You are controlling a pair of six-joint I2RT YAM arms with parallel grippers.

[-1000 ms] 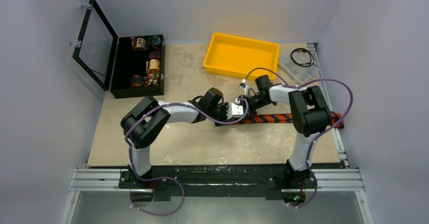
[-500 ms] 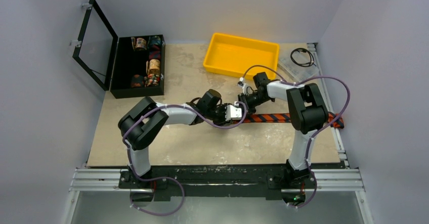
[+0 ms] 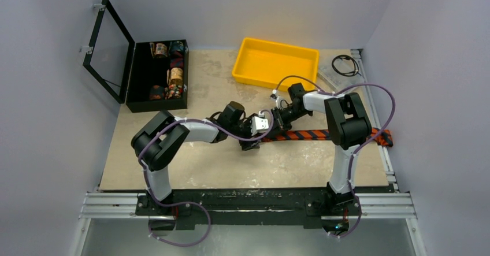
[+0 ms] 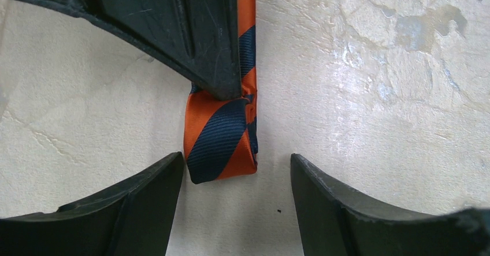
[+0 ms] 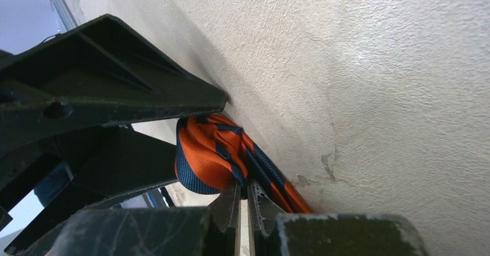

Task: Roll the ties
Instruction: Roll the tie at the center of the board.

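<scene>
The tie (image 3: 323,134), striped orange and dark navy, lies flat across the mat towards the right edge. Its left end is folded over into a small first turn (image 4: 222,140), which also shows in the right wrist view (image 5: 208,155). My left gripper (image 3: 252,139) is open, and its fingers (image 4: 144,198) stand either side of the fold's tip (image 4: 237,160) without pinching it. My right gripper (image 3: 273,123) is shut on the fold (image 5: 244,195) from above. One of its fingers (image 4: 173,30) crosses the tie in the left wrist view.
A yellow tray (image 3: 274,62) stands at the back centre. A black box (image 3: 138,85) with its lid (image 3: 107,51) open holds several patterned fabric rolls at the back left. A black cable (image 3: 345,65) on clear plastic lies at the back right.
Both grippers have shifted a little to the left with the tie's folded end. The left arm's elbow has swung left.
</scene>
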